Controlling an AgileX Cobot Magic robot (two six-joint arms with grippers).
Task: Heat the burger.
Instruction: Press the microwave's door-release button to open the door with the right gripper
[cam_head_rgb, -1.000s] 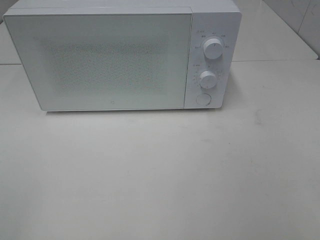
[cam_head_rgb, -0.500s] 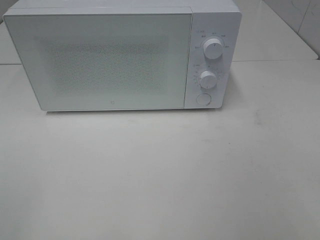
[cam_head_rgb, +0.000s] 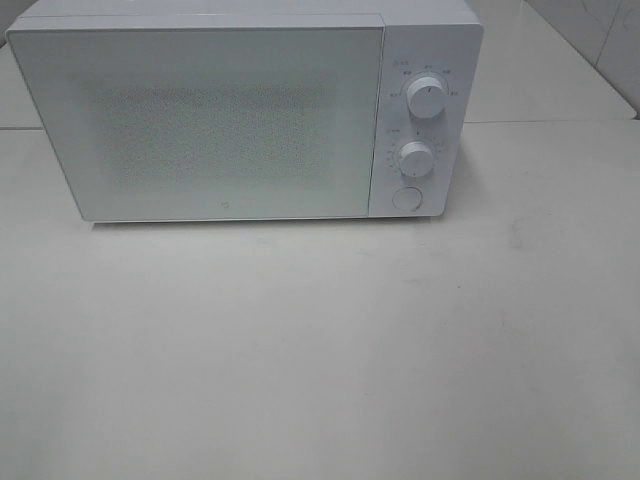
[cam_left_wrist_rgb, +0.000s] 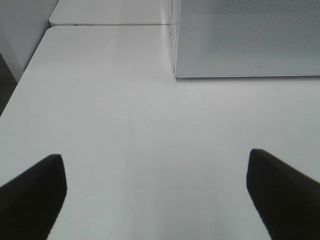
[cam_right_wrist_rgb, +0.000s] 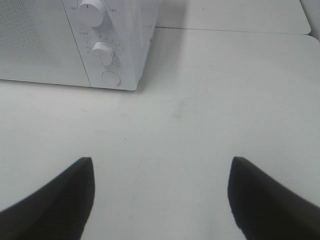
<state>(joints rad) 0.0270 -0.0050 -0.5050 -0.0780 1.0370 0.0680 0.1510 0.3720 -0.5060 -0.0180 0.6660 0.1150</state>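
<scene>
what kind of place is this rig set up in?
Likely a lab mock-up of a kitchen: a white microwave with two knobs, door shut, stands on plain white tables pushed together.
</scene>
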